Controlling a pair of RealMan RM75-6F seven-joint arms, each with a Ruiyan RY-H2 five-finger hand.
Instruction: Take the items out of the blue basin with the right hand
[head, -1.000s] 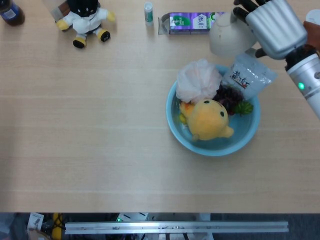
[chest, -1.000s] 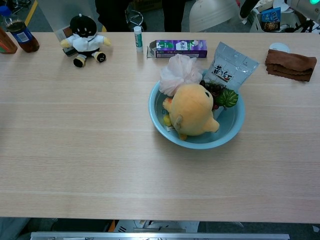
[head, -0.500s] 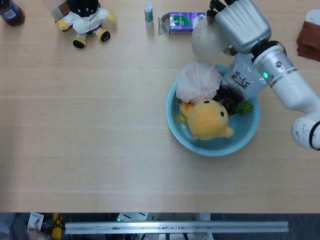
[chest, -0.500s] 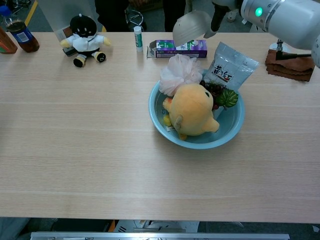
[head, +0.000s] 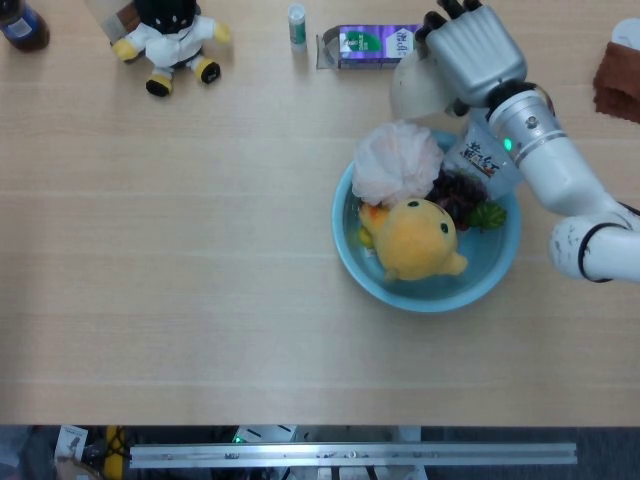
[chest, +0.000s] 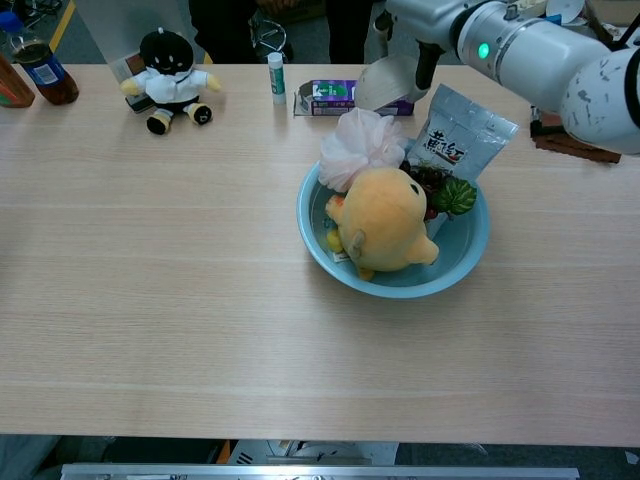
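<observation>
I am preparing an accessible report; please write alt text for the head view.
The right hand holds a pale bowl-like object above the table's far side, behind a blue basin containing a yellow plush, pink bath sponge and snack pouch. A purple box lies nearby.

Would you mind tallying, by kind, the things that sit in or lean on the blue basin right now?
Plush toys: 1, the yellow plush
Bath puffs: 1, the pale pink puff
Snack pouches: 1, the silver pouch leaning on the rim of the blue basin
Toy fruit: 1, a grape bunch with green leaves
Total: 4 plainly visible; small items under the plush cannot be identified.
</observation>
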